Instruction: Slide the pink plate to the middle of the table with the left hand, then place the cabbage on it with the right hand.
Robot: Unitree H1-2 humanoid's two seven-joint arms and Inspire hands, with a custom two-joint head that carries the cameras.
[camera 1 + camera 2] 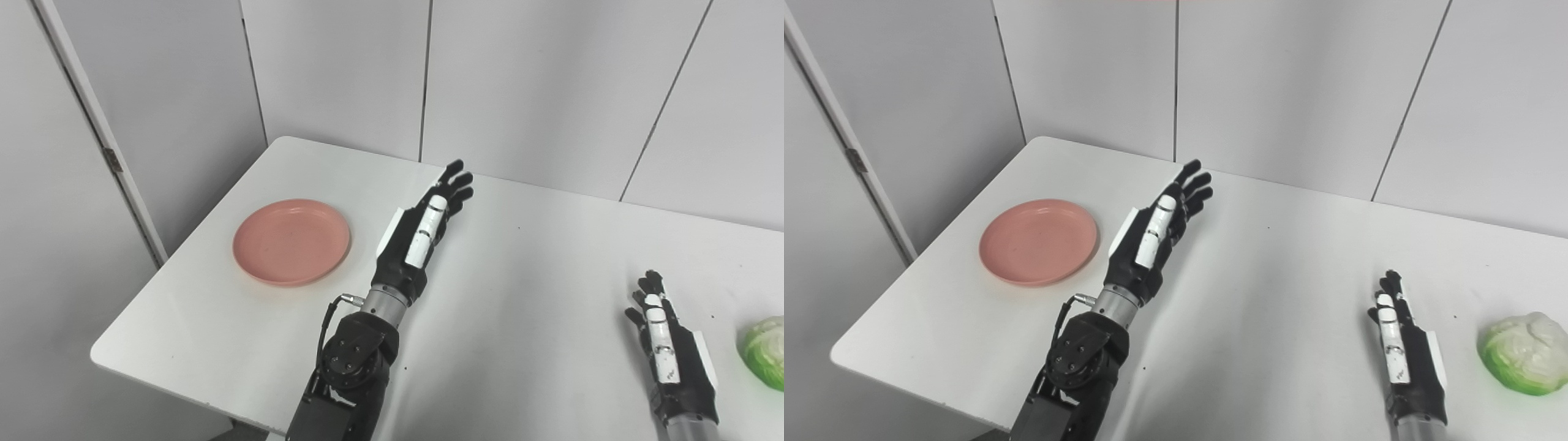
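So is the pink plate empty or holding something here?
Empty. The pink plate shows only its bare inside; the cabbage sits on the table by the right hand, far across from it.

Desk [520, 294]: plain white, no pattern. Pink plate [291, 241], toward the desk's left end: uniform salmon pink. Cabbage [1526, 361], at the desk's right end: bright green at the lower edge, pale whitish on top. Left hand [422, 229] and right hand [1402, 352], over the desk: black with white panels. Wall [520, 79] behind the desk: light grey, thin dark seams.
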